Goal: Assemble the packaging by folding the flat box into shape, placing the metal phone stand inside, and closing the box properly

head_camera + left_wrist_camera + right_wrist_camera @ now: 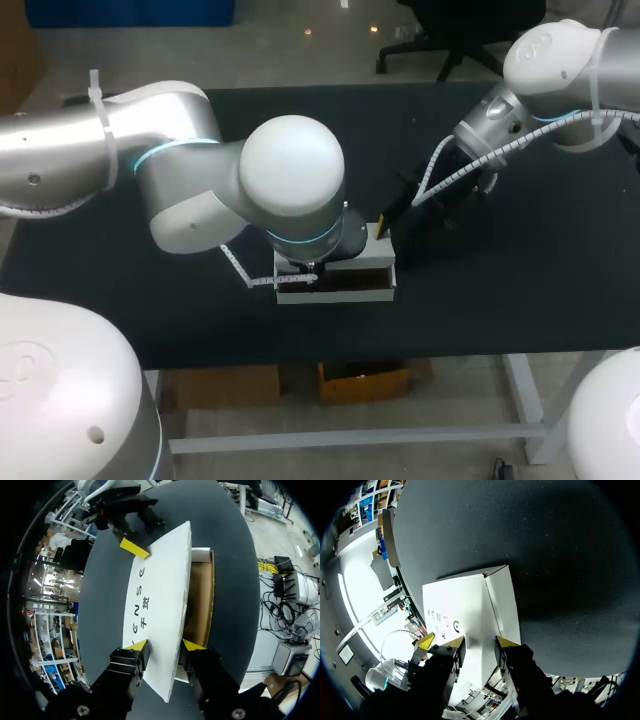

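The white box [335, 295] lies near the table's front middle, its brown inside [200, 600] showing. Its printed white lid [155, 605] stands tilted up along one long side. My left gripper [165, 644] is open, with the lid's near end between its fingers; in the head view my own left wrist hides it. My right gripper [479, 641] is part open around the lid's far end [465, 610], and one of its yellow fingertips [134, 548] lies flat on the printed face. It also shows at the box's right end [385, 232]. No metal stand is in sight on the table.
The black table [500, 300] stretches wide to the right of and behind the box. Its front edge [400, 352] runs a short way in front of the box. A white cable strip [240, 268] hangs from my left arm beside the box.
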`<state>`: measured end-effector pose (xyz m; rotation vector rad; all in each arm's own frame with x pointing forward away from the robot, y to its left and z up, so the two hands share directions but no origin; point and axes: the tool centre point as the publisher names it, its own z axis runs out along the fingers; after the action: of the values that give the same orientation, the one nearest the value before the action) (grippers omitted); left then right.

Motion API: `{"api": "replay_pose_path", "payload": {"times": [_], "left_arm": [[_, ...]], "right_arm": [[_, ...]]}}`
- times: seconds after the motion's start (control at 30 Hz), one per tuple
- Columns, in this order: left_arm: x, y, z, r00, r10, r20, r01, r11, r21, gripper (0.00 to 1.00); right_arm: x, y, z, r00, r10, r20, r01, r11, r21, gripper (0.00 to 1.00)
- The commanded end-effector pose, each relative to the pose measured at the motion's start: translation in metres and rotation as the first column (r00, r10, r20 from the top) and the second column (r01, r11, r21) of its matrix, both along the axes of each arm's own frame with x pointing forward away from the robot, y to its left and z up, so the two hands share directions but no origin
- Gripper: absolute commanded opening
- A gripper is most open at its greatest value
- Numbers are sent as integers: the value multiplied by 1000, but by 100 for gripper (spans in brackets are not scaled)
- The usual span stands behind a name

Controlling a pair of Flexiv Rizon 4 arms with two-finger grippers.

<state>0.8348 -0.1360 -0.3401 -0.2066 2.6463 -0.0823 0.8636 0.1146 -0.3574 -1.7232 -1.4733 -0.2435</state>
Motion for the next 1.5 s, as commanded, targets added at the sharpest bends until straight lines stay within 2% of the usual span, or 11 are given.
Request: {"api": "replay_pose_path", "payload": {"times": [0.03,1.5], "left_arm": [[-3,0,-1,1000,4,12,-4,1000,1,40],[-8,-4,-10,998,-3,56,3,1000,11,42]], "right_arm": [[0,0,0,1000,1,-1,-1,1000,1,36],[-3,-7,2,1000,-6,11,6,1000,8,38]]}}
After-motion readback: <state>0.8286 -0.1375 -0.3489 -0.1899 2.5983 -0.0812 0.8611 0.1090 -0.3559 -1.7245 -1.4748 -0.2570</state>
